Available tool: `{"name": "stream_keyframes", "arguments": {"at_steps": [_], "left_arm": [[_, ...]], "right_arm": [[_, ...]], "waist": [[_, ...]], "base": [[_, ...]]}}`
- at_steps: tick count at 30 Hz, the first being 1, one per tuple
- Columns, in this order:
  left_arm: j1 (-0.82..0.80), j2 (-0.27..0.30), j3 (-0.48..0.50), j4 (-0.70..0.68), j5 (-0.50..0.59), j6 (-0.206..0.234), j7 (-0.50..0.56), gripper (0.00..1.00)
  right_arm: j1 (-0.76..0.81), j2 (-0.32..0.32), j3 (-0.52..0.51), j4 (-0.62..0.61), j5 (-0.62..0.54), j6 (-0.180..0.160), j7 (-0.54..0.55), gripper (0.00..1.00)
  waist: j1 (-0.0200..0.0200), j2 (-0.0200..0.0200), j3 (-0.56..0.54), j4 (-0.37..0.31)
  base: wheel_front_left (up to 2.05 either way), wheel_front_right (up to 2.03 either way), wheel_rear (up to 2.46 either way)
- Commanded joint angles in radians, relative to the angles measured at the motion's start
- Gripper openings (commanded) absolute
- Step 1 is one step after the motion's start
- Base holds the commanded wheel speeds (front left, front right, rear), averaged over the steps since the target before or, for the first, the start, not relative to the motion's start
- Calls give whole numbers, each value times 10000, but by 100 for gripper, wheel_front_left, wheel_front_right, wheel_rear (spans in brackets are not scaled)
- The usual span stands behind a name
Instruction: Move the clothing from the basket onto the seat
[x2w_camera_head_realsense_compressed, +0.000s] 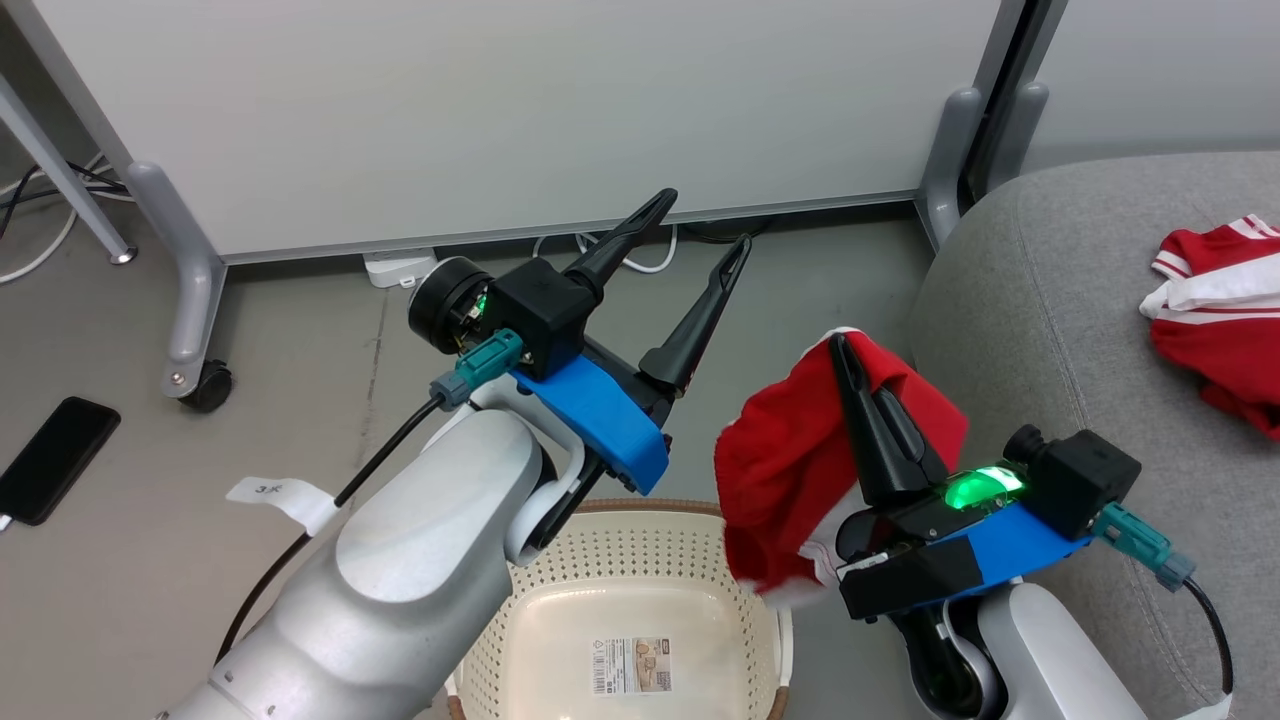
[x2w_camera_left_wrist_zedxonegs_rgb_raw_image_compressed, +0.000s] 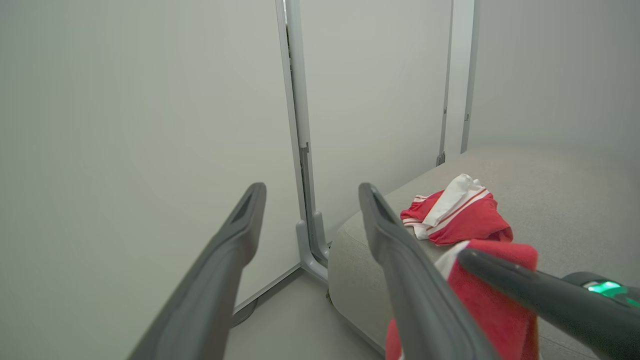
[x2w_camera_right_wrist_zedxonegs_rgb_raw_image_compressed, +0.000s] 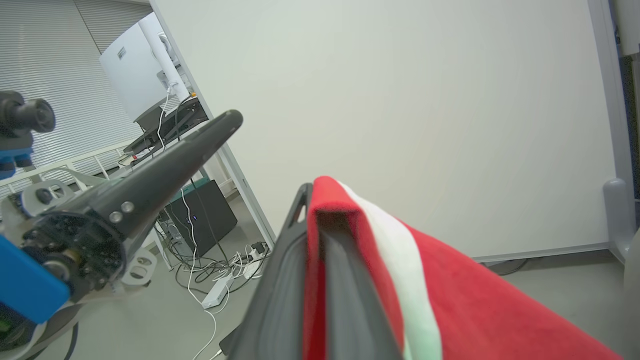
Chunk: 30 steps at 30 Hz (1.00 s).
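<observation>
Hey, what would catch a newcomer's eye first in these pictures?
The red garment clamped in the shut right gripper, hanging above the right rim of the cream basket. Next, a second red-and-white garment lying on the grey sofa at the right. The left gripper stands open and empty above the basket.

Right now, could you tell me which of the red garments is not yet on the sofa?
The garment held in the jaws of the right gripper, hanging free; the other garment lies crumpled on the sofa.
</observation>
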Motion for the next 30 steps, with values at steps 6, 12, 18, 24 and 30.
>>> {"name": "stream_keyframes", "arguments": {"at_steps": [6, 12, 18, 24, 30], "left_arm": [[-114, 23, 52, -37, 88, 60, -48, 100], [-170, 65, 18, -79, 183, 95, -47, 100], [-229, 107, -6, -103, 254, 101, -47, 100], [-312, 137, -136, -56, 340, 76, -48, 100], [-380, 114, -271, -38, 388, 43, -48, 100]], "right_arm": [[-282, 11, -250, -89, -392, 5, -4, 0], [-416, 5, -598, -258, -897, 5, -4, 0], [-516, -84, -856, -448, -1166, 5, -4, 0], [-499, -169, -1116, -669, -1386, 5, -4, 0], [-389, -232, -1349, -852, -1499, 5, -4, 0]], "waist": [[0, 0, 207, -212], [0, 0, 534, -451], [0, 0, 835, -794], [0, 0, 1116, -1410], [0, 0, 1369, -2138]], "base": [[0, 0, 0], [0, 0, 0], [0, 0, 0], [0, 0, 0], [0, 0, 0]]}}
